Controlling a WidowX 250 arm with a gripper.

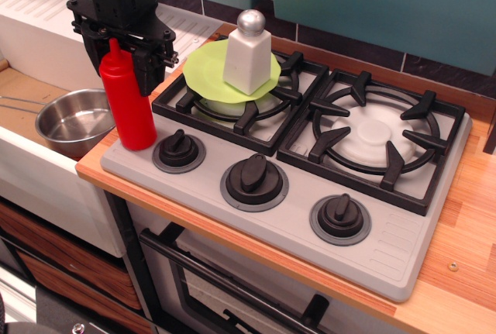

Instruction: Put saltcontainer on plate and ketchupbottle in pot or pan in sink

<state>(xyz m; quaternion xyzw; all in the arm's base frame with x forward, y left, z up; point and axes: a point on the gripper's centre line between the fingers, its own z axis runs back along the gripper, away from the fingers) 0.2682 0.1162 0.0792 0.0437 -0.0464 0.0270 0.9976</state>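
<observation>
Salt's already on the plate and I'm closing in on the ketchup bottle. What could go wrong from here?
The bottle is tall, stands at the stove's corner, and the gripper sits high around its nozzle: a grip there could slip or tip it off the edge. The pot is small, so a tall bottle may topple out on release.

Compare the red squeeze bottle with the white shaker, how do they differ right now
The tall red plastic squeeze bottle is taller and round-bodied with a pointed red nozzle; the white tapered square-sided shaker is shorter with a round silver ball cap. The bottle stands on the grey stove's front left corner with the black claw around its top; the shaker stands alone on the lime-green plate over the left burner. Both stand upright.
</observation>
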